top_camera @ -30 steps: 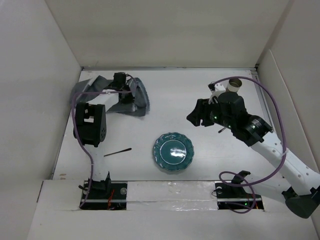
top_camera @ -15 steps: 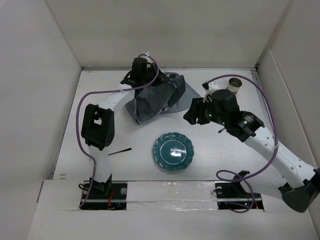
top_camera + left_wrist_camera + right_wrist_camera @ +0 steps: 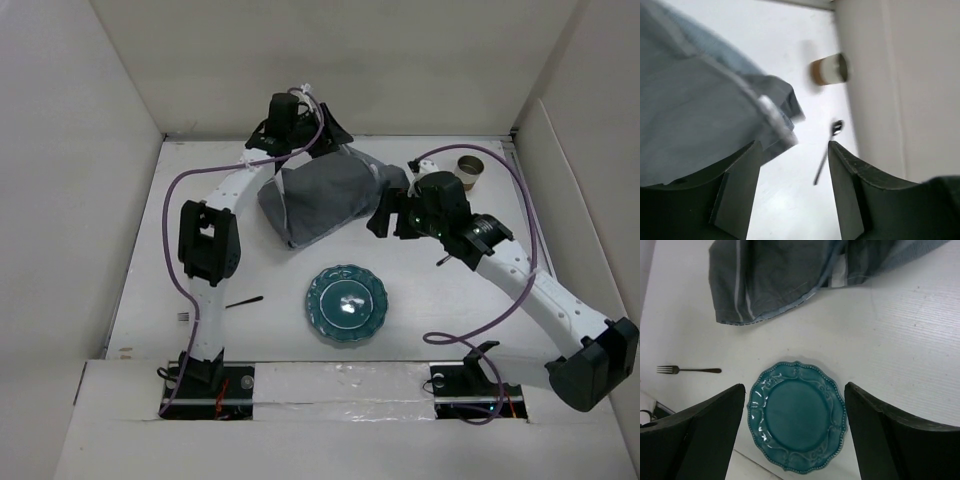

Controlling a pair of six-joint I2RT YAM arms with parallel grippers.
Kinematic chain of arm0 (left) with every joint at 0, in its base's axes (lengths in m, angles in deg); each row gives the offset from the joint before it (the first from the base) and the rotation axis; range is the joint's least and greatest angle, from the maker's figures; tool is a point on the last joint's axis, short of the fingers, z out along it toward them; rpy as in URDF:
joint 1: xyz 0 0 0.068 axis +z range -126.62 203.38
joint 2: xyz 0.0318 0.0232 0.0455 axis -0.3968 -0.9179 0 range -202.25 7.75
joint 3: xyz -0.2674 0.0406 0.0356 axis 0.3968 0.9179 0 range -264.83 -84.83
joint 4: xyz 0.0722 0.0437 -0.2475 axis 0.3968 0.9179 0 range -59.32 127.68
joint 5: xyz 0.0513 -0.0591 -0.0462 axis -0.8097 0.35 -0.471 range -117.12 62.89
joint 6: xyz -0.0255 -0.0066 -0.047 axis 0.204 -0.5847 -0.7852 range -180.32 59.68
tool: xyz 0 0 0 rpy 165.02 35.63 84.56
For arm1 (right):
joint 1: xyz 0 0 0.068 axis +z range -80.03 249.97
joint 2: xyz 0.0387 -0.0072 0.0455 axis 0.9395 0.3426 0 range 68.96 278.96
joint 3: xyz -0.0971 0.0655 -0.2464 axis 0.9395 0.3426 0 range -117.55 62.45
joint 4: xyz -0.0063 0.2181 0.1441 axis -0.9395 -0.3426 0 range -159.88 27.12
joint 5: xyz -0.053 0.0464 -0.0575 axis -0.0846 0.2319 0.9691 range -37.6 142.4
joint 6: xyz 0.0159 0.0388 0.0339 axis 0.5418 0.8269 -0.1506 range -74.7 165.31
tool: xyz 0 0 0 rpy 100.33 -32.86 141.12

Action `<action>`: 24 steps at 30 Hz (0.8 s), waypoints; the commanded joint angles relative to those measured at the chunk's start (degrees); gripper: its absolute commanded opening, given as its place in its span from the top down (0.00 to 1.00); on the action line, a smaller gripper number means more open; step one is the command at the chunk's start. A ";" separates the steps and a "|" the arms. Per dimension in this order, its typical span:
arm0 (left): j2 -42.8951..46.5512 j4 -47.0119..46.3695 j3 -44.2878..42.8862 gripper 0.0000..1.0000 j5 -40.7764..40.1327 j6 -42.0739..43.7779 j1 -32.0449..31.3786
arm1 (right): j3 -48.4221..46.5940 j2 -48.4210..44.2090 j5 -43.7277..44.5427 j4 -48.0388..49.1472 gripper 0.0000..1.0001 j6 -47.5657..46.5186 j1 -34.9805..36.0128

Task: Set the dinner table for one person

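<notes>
l gripper (image 3: 792, 150) jaws apart w/ nothing btwn, grey mat (image 3: 325, 200) bunched beside its one finger; r gripper (image 3: 794, 389) jaws wide apart above teal plate (image 3: 346, 303); white dinner table (image 3: 430, 290) under both arms, carrying mat, plate, fork (image 3: 687, 370).

left arm (image 3: 205, 245) extends toward 12 o'clock, wrist bent toward 3; left gripper (image 3: 792, 200) jaws apart; right arm (image 3: 530, 290) angles toward 10 o'clock; right gripper (image 3: 795, 440) jaws spread wide
</notes>
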 commanded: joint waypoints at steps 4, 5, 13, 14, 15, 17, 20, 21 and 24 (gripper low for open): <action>3.92 13.64 0.31 0.56 -14.60 12.73 -0.19 | -1.87 -0.74 -1.32 2.32 0.30 0.81 -0.33; 5.15 14.43 1.01 0.67 -17.00 17.45 -1.23 | -1.09 -1.01 -1.41 2.32 0.59 0.89 -0.33; 23.52 19.01 24.28 0.89 -39.48 36.29 -11.78 | 2.26 -3.56 -1.41 1.70 1.00 1.16 -1.38; 25.27 20.58 27.09 0.74 -42.31 38.30 -14.14 | 3.13 -4.69 -1.41 2.05 1.00 1.59 -1.90; 25.38 21.98 27.90 0.74 -42.34 38.85 -14.16 | 3.66 -4.70 -1.41 2.32 1.00 1.60 -1.91; 24.86 25.32 28.26 0.65 -46.72 38.85 -16.18 | 4.45 -5.58 -1.67 3.02 1.00 1.86 -2.52; 25.72 30.87 28.96 0.57 -52.95 38.68 -17.85 | 5.51 -7.51 -2.11 3.02 0.84 2.04 -3.57; 26.43 32.09 30.18 0.53 -54.63 38.41 -17.86 | 5.95 -8.91 -2.20 2.76 0.77 2.13 -4.10; 30.12 34.47 32.29 0.34 -58.33 35.61 -17.86 | 8.06 -11.98 -2.72 2.67 0.52 2.13 -4.72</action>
